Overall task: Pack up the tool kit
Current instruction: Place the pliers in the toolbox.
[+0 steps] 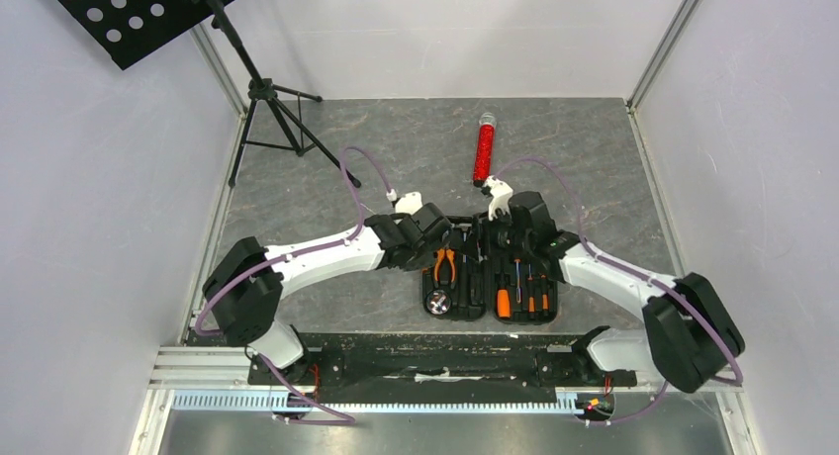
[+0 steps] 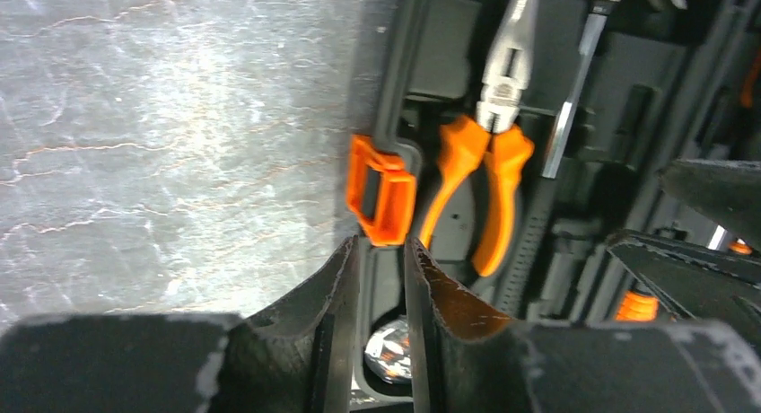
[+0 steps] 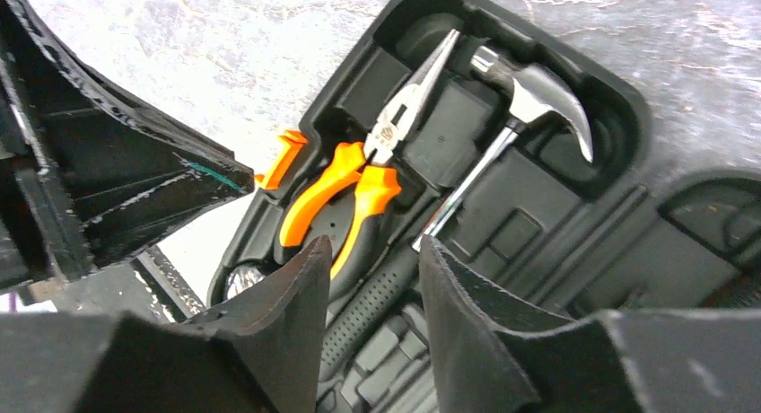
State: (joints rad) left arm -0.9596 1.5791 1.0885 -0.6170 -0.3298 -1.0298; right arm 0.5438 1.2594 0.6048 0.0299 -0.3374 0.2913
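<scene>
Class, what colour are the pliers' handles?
Orange. The pliers show best in the left wrist view.

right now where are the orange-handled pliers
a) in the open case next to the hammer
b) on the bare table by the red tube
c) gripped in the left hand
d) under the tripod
a: the pliers lie in a moulded slot of the open case, right beside the hammer.
</scene>
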